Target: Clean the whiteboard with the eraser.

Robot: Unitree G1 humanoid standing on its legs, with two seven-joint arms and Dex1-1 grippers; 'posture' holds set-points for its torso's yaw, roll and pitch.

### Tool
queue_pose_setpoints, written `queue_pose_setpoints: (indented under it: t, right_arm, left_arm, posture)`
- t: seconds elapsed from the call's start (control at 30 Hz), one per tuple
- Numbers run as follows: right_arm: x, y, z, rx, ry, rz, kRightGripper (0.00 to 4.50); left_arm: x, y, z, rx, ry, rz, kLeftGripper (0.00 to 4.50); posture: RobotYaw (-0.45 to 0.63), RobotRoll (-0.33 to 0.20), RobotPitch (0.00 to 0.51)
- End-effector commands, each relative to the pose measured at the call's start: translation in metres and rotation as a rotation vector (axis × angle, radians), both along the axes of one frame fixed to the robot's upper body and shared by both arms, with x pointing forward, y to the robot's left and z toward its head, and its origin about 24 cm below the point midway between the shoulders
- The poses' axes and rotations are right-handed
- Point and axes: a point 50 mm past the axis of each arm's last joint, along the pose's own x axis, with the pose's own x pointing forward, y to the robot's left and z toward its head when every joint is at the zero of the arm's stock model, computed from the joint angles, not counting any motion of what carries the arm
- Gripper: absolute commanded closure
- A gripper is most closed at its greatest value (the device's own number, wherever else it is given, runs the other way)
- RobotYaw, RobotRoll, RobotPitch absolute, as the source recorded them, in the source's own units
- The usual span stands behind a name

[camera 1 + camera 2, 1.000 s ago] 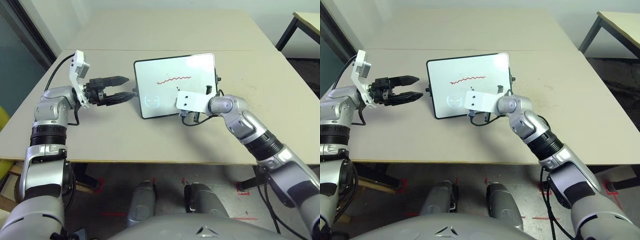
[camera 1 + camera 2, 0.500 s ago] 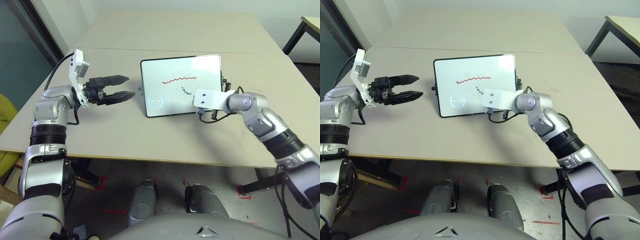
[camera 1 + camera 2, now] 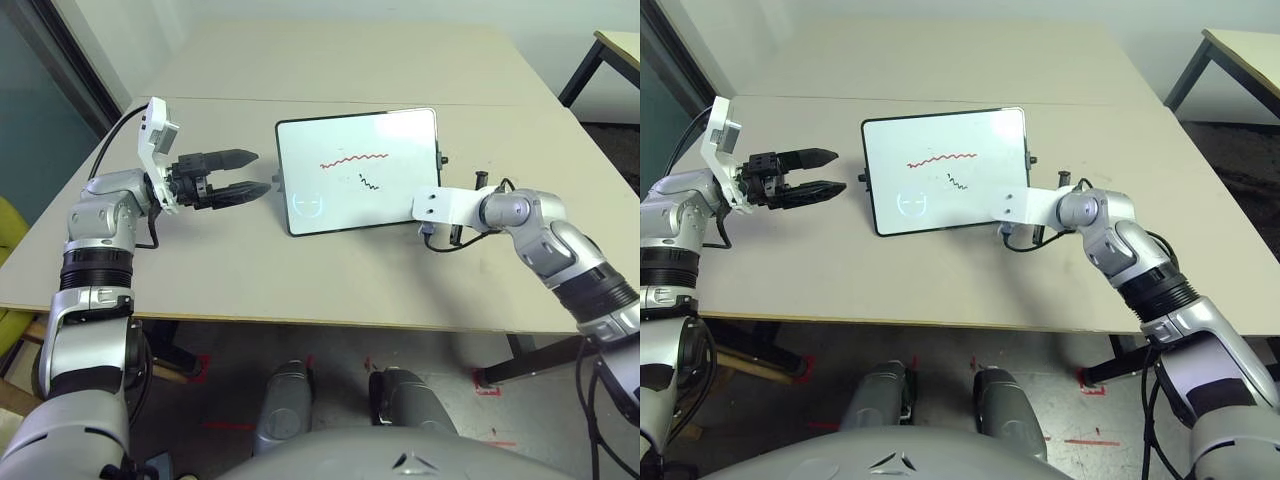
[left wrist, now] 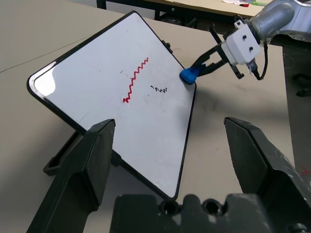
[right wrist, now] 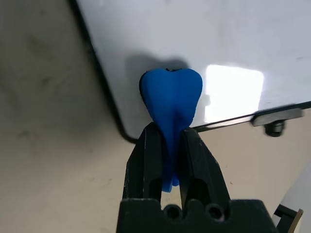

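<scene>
Whiteboard (image 3: 358, 170): no legible writing, only red and black squiggles. Right gripper (image 5: 170, 141) clamps the eraser (image 5: 171, 104); left gripper (image 3: 255, 174) spread wide.

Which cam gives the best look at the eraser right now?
Right wrist view: the eraser is close up, squeezed between the right pincer fingers, its tip at the whiteboard corner. Left wrist view shows it as a small blue blob at that corner. In the eye views the wrist hides it.

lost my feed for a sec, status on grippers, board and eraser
Right gripper shut on the eraser, at the whiteboard near right corner. Left gripper open, beside the board. Red squiggle and black squiggle unwiped. Nothing in the way.
</scene>
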Motion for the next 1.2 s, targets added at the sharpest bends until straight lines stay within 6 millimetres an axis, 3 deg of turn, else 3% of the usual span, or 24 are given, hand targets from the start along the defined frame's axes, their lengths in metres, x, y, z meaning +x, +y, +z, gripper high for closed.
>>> queue_pose_setpoints:
  t: [0.03, 0.8, 0.93, 1.2]
  right_arm:
    - [0.005, 0.008, 0.009, 0.022, -0.022, 0.012, 4.23]
    - [0.005, 0.095, 0.002, 0.055, -0.023, 0.244, 4.25]
    - [0.006, 0.095, -0.001, 0.041, -0.015, 0.241, 4.25]
    - [0.008, 0.065, -0.004, -0.002, 0.014, 0.158, 4.25]
  left_arm:
    - [0.002, 0.000, 0.000, 0.003, -0.002, 0.002, 0.00]
    - [0.001, 0.000, 0.003, 0.001, -0.020, 0.007, 0.00]
    - [0.000, 0.000, 0.003, 0.000, -0.021, 0.010, 0.00]
    - [0.000, 0.001, 0.002, 0.000, -0.018, 0.010, 0.00]
  posture:
    - [0.20, 0.000, 0.056]
    - [0.25, 0.000, 0.043]
    - [0.25, 0.000, 0.042]
    - [0.23, 0.000, 0.048]
